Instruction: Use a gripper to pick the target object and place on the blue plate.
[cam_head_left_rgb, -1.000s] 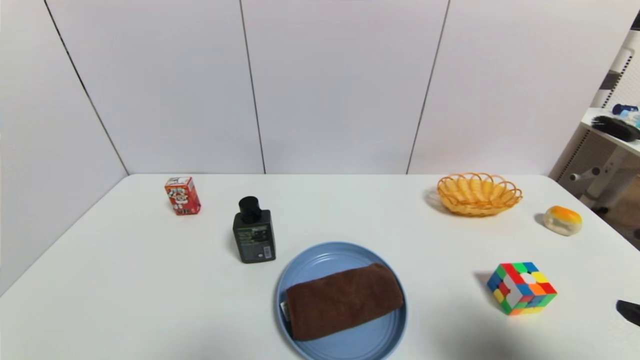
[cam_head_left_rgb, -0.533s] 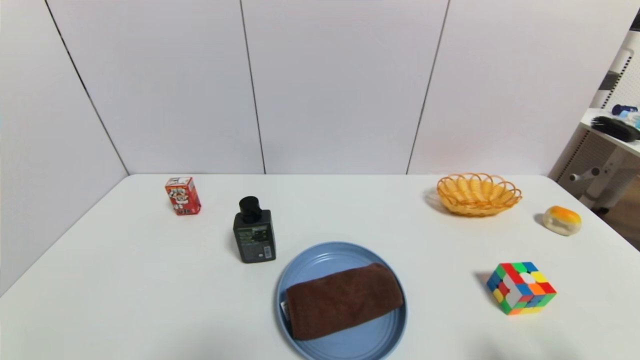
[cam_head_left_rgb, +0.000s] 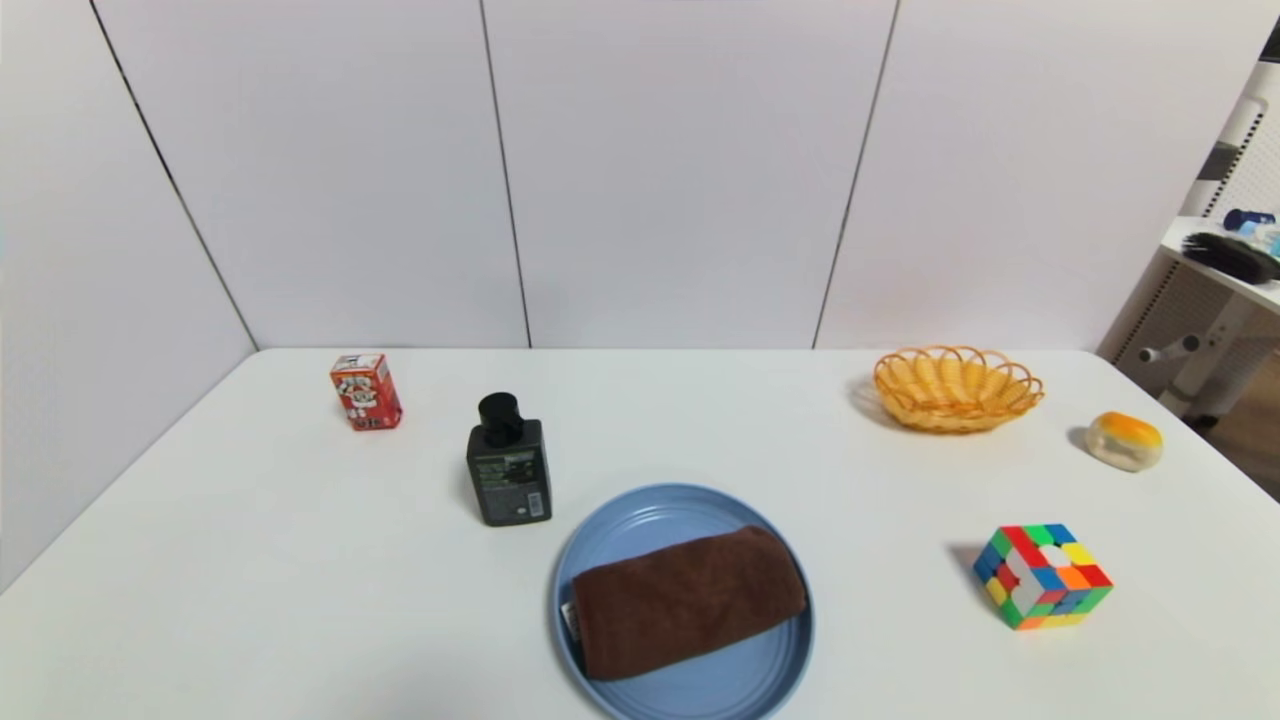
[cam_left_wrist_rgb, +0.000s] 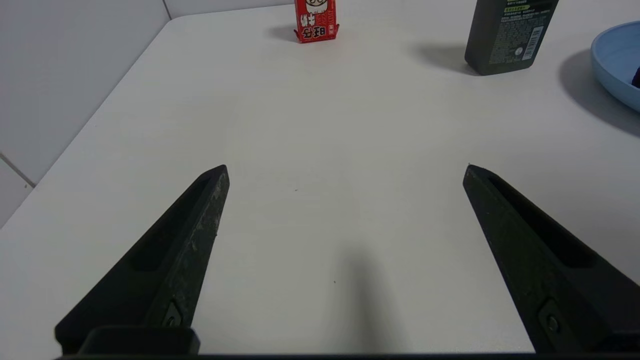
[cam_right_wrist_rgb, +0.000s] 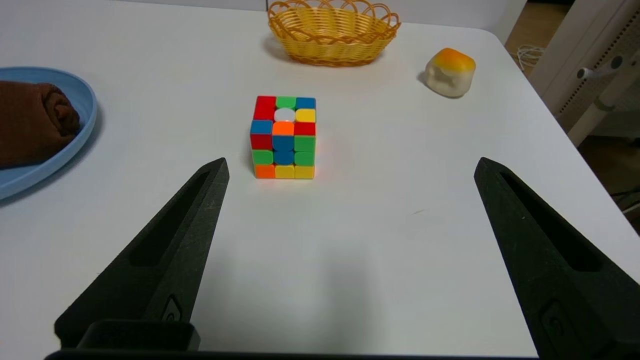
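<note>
White tabletop (cam_head_left_rgb: 300, 560) and pale panelled walls frame everything, and the dark brown towel roll (cam_head_left_rgb: 688, 602) lies across the blue plate (cam_head_left_rgb: 700, 690) near the front edge, a small white tag showing at its left end, too small to read. Just behind and to the left of the plate stands a dark bottle (cam_head_left_rgb: 507, 468) with a black cap; its label carries small print and a barcode, none of it legible. Farther back on the left sits a red carton (cam_head_left_rgb: 365, 391) with a cartoon face and white characters I cannot make out. Off to the right of the plate is a scrambled colour cube (cam_head_left_rgb: 1043, 575), with an orange wicker basket (cam_head_left_rgb: 957, 388) behind it and a yellow-topped squishy bun (cam_head_left_rgb: 1125, 440) near the right edge. Neither arm shows from the head view. The left gripper (cam_left_wrist_rgb: 345, 170) hovers over bare table, jaws spread wide, holding nothing. The right gripper (cam_right_wrist_rgb: 350, 165) likewise stands wide apart and empty, with the cube beyond its tips.
</note>
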